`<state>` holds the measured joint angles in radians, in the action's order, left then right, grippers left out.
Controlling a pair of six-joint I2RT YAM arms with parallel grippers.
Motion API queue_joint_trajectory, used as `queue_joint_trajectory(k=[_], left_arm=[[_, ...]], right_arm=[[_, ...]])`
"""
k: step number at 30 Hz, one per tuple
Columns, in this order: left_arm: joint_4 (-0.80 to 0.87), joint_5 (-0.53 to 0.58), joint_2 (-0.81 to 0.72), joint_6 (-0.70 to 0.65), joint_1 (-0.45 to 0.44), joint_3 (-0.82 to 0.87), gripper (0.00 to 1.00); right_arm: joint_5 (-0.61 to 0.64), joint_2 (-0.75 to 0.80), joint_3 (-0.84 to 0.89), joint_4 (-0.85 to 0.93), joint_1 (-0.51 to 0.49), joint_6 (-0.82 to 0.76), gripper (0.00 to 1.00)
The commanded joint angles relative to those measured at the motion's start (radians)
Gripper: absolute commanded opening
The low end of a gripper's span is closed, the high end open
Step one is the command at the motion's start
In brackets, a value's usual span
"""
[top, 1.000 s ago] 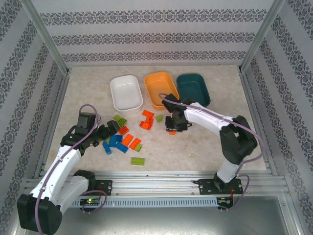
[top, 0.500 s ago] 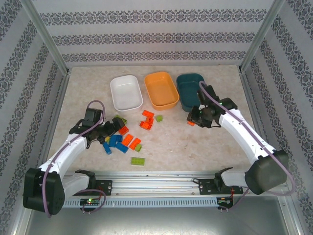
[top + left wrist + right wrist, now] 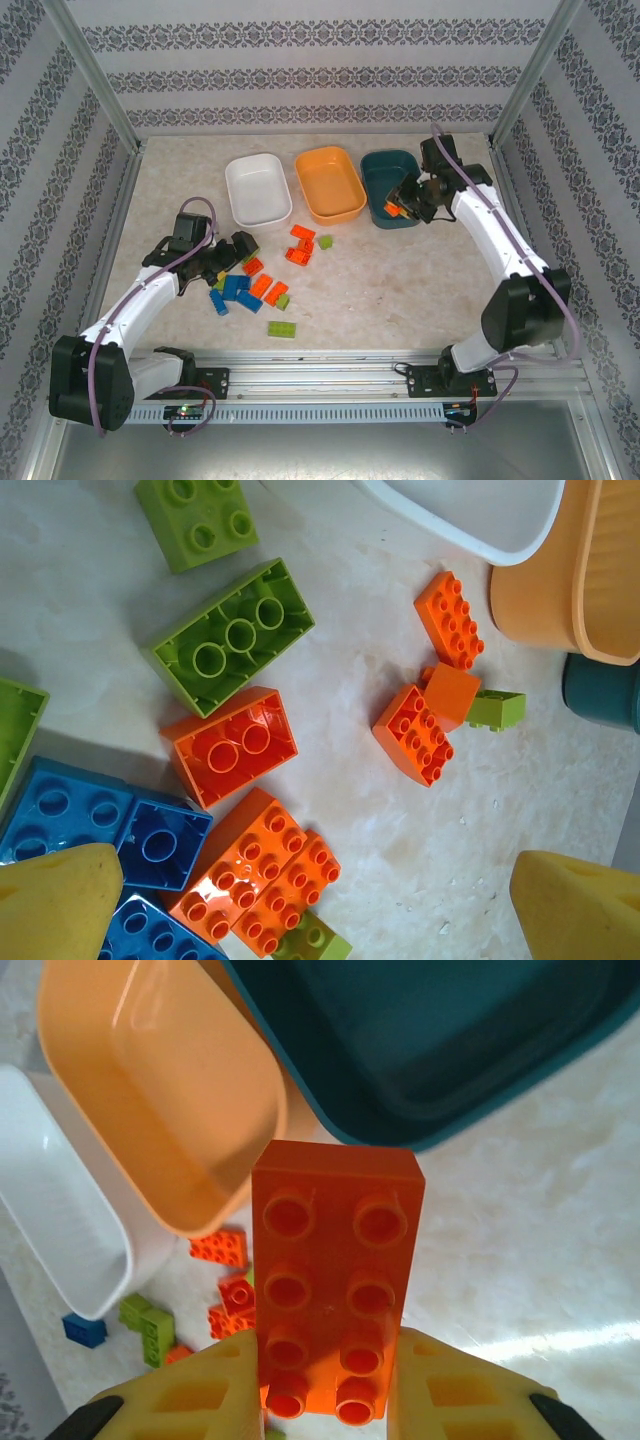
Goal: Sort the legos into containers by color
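The right tool (image 3: 404, 204) grips an orange brick (image 3: 335, 1280) by its lower end, studs toward the wrist camera. Seen from above, it hangs over the 6 o'clock edge of the teal dish (image 3: 385, 170). The orange dish (image 3: 330, 182) sits at 9 o'clock of the teal one, and the white dish (image 3: 258, 188) at 9 o'clock of that. The left tool (image 3: 236, 252) is open, its pads (image 3: 50, 905) spread wide over the pile of blue, orange and green bricks (image 3: 248, 285) on the desk (image 3: 400, 290), at 6 o'clock of the white dish. One green brick (image 3: 281, 329) lies alone at 5 o'clock of the pile.
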<state>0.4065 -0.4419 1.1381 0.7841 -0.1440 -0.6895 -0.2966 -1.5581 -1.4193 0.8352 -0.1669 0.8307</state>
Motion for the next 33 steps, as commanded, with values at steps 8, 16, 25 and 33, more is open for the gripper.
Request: queue_joint_trajectory(k=[8, 16, 25, 33], left_arm=[[0.088, -0.007, -0.003, -0.066, -0.001, -0.018, 1.00], [0.159, 0.001, -0.037, -0.092, 0.001, -0.026, 1.00], [0.256, 0.032, -0.109, -0.122, 0.006, -0.031, 1.00], [0.325, 0.056, -0.109, -0.152, 0.006, -0.050, 1.00]], right_arm=[[-0.020, -0.231, -0.099, -0.112, 0.071, 0.141, 0.27], [0.014, -0.457, -0.275, -0.059, 0.081, 0.158, 0.27], [0.057, -0.629, -0.420, 0.031, 0.066, 0.130, 0.29], [0.081, -0.695, -0.482, 0.081, 0.061, 0.106, 0.45]])
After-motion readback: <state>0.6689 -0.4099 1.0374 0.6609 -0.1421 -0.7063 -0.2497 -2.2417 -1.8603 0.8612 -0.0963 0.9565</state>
